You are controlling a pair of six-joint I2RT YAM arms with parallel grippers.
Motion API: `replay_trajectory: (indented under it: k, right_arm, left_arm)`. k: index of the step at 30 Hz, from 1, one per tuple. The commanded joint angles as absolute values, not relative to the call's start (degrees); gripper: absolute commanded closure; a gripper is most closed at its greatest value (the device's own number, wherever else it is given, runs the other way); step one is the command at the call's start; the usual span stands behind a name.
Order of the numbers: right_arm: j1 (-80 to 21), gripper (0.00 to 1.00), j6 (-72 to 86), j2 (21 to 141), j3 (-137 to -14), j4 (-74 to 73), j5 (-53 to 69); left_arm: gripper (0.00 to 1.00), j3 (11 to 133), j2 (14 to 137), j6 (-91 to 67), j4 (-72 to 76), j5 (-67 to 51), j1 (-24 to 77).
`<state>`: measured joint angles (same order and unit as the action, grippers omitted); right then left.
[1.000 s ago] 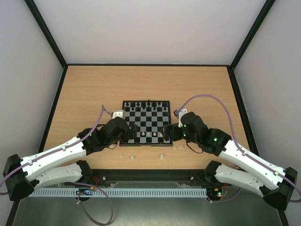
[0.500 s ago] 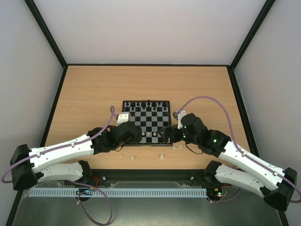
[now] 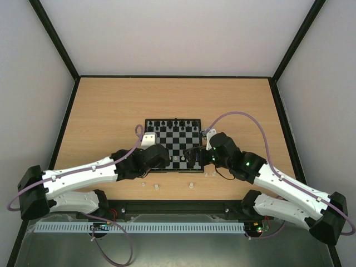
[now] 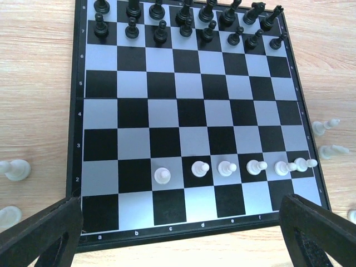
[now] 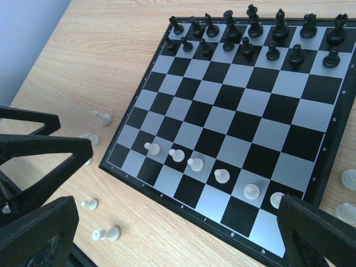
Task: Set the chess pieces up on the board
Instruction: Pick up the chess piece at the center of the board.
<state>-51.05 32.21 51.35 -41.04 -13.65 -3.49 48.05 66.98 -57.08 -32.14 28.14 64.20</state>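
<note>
The board (image 3: 178, 142) lies mid-table with black chess pieces (image 4: 183, 22) filling its two far rows. Several white pawns (image 4: 226, 167) stand in a line on the second row from the near edge, also visible in the right wrist view (image 5: 194, 163). More white pieces lie loose on the wood by the near-left corner (image 5: 105, 233) and to the right of the board (image 4: 332, 150). My left gripper (image 4: 179, 222) hangs open over the near edge, nothing between its fingers. My right gripper (image 5: 175, 211) is open over the near-right corner, also empty.
Loose white pieces (image 3: 156, 186) are scattered on the table between the board and the arm bases. The left arm's dark fingers (image 5: 39, 146) show at the left of the right wrist view. Black-framed walls enclose the table.
The left arm has swung right and slightly back to the board's near-left corner. The right arm has edged slightly left over the near-right corner. Both grippers stayed open.
</note>
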Motion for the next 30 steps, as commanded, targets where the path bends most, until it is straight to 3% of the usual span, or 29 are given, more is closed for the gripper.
replay_trajectory:
  k: [1, 13, 30]
  right_arm:
    - [-51.44, 0.01, 32.91, 52.24, -39.64, -10.86, -6.47]
    - [-51.44, 0.01, 30.91, 55.12, -39.57, -10.67, -14.86]
    - [-51.40, 0.01, 31.46, 54.32, -35.32, -7.21, -16.10]
  left_arm:
    - [0.00, 49.89, 67.85, -55.57, -32.46, 30.82, 63.19]
    - [0.01, 49.20, 65.45, -51.04, -29.34, 28.22, 58.51]
    - [0.01, 43.97, 64.76, -51.03, -28.06, 28.16, 47.68]
